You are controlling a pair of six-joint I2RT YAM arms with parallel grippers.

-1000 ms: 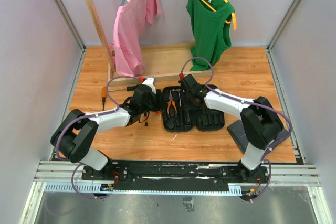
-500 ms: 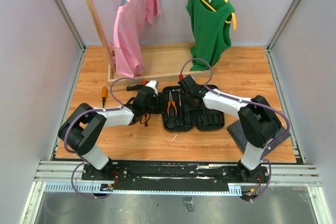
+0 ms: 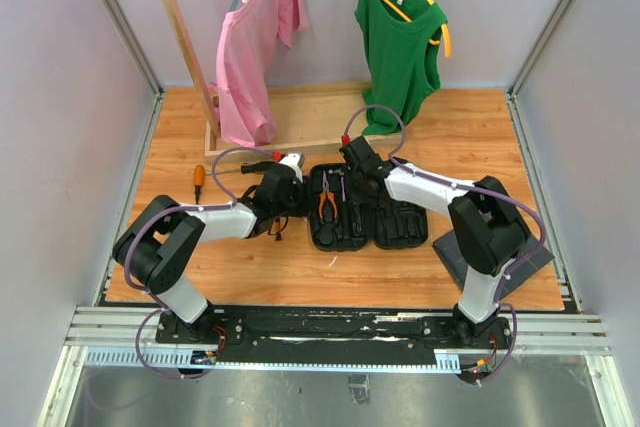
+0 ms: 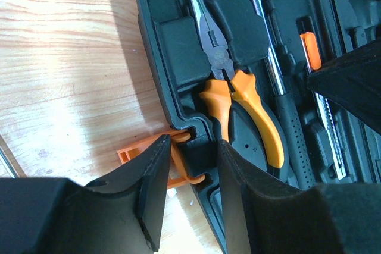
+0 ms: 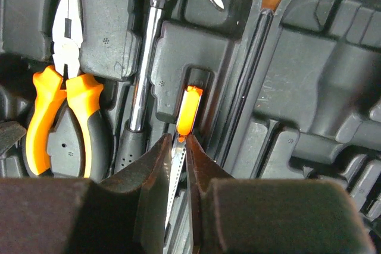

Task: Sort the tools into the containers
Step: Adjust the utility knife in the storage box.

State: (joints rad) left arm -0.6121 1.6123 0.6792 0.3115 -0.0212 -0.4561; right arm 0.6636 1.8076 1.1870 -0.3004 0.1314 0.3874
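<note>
1. Right gripper: we see its fingers nearly together, clamped on a thin silver tool with an orange end.
2. Left gripper: its fingers stand apart astride the orange latch at the edge of the case. We cannot tell whether they pinch it.
3. The thin silver tool runs lengthwise along the case's left half, just beside the hinge. Its orange end sits in a slot and points away from the right gripper.
4. Parallel to it we find the hammer and the pliers. The hammer's head and the pliers' nose lie at the end that the orange tip points toward.
5. The case lies open on a wooden table, and a screwdriver lies on the boards well to its left.
6. Pale walls enclose the table. At its far side we see a wooden rack carrying a pink shirt and a green top.
</note>
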